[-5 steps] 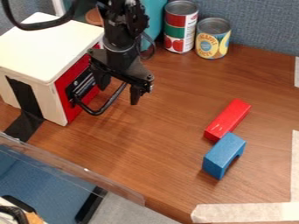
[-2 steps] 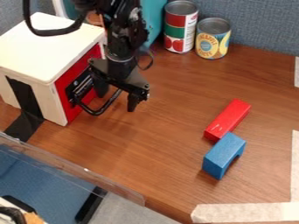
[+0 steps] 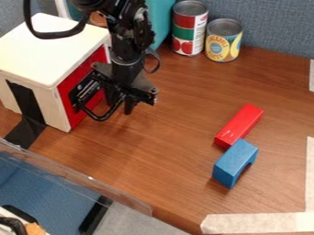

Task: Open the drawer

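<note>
At upper L of frame, drawer (image 3: 75, 117) looks closed; your hand (image 3: 120, 103), just R of it, seems pinched on the black handle (image 3: 101, 118). Grasp step's approx. done; next, pull straight out twd frame ctr, kept level.

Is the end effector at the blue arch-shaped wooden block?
No: the end effector is at the curved black handle on the red front of the white box.

I see bright, diffuse light over my workspace. The cream-white flat top of the boxy wooden cabinet (image 3: 52, 48) catches it most strongly. Small glints mark the glossy red rectangular block (image 3: 239, 125), and soft shadows fall on the brown wood-grain tabletop (image 3: 165, 160).
</note>
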You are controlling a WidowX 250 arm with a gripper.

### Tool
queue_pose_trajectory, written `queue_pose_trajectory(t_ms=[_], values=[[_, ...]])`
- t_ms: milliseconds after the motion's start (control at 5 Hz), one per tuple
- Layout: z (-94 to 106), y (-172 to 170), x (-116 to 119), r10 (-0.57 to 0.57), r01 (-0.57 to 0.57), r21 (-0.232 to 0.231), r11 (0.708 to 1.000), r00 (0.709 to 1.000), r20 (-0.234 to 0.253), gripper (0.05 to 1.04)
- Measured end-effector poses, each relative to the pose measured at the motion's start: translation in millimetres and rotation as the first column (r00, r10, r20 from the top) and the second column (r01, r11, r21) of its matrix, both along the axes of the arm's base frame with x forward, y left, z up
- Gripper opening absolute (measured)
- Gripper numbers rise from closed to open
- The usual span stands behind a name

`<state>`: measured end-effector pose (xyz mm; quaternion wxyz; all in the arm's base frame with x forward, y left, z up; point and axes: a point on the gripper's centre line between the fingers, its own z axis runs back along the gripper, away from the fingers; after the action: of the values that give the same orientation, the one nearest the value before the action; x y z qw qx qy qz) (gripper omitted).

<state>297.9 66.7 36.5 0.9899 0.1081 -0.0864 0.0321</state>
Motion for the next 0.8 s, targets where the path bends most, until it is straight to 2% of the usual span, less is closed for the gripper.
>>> queue_pose_trajectory(t_ms=[200,400,800], values=[[-0.6,-3,-5,0.0,0.0,-0.009,1.0,1.0,-0.004,0.154],[-0.3,-17,-13,-0.041,0.041,-0.018,0.999,0.999,-0.011,0.101],[6.5,-37,-18,-0.028,0.029,-0.074,0.997,1.0,0.013,0.101]])
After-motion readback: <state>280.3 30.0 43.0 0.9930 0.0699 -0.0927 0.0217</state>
